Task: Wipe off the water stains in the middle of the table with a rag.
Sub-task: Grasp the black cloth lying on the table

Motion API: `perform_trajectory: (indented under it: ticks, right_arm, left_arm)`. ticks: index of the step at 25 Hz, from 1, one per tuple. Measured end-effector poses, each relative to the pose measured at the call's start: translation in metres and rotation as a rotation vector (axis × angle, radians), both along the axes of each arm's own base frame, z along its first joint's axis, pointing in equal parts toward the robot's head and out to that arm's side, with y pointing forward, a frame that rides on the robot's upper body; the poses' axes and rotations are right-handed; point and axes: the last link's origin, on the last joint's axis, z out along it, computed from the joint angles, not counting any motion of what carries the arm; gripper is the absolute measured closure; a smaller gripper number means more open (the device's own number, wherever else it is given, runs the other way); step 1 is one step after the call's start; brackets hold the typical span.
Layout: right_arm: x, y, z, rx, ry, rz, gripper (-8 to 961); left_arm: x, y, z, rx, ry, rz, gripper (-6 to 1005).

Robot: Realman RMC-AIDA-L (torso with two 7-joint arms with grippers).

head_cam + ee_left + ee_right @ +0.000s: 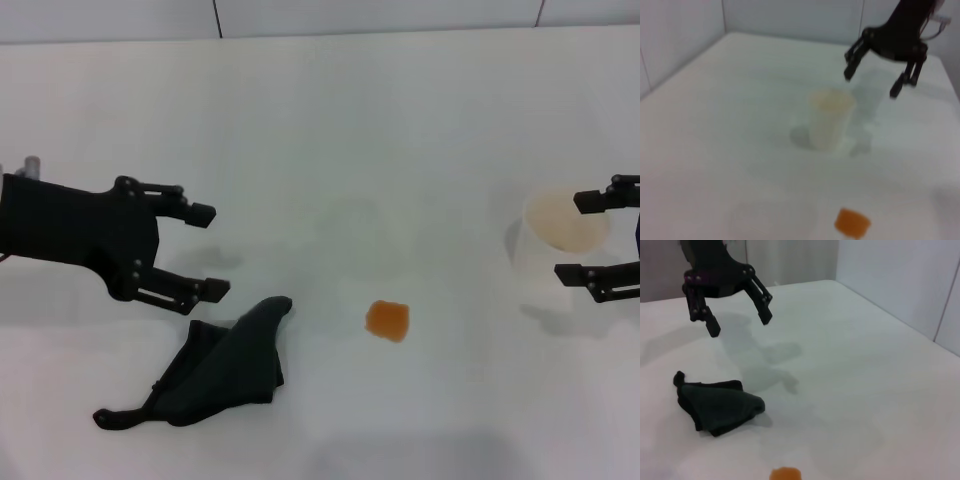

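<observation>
The water stains (387, 320) are one small orange patch near the middle of the white table (330, 130), also showing in the left wrist view (852, 222) and the right wrist view (785, 474). The dark grey rag (220, 365) lies crumpled on the table to the stain's left, seen too from the right wrist (715, 407). My left gripper (208, 250) hovers open just above and behind the rag, holding nothing. My right gripper (588, 235) stands open at the far right, its fingers above and beside the cup.
A translucent whitish plastic cup (562, 235) stands at the right, below and beside the right gripper's fingers; the left wrist view shows the cup (830, 120) upright. A wall runs behind the table's far edge.
</observation>
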Motion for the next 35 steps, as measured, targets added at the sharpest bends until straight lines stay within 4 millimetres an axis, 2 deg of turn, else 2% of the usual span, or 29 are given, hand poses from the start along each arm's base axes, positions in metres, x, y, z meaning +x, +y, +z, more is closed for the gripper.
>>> perform_trajectory:
  ticks: [10, 18, 27, 35]
  right_arm:
    - [-0.011, -0.001, -0.001, -0.019, 0.016, 0.018, 126]
    - [-0.018, -0.002, -0.005, -0.037, 0.030, 0.042, 126]
    - [-0.013, -0.002, -0.008, -0.048, 0.032, 0.022, 125]
    - [-0.006, -0.003, -0.013, -0.066, 0.002, 0.004, 125]
  left_arm:
    - [0.009, 0.003, 0.008, -0.092, 0.209, 0.099, 122]
    - [0.015, 0.000, -0.010, -0.189, 0.349, 0.118, 123]
    - [0.012, -0.007, -0.030, -0.268, 0.426, 0.129, 123]
    - [0.015, -0.005, -0.033, -0.278, 0.424, 0.123, 123]
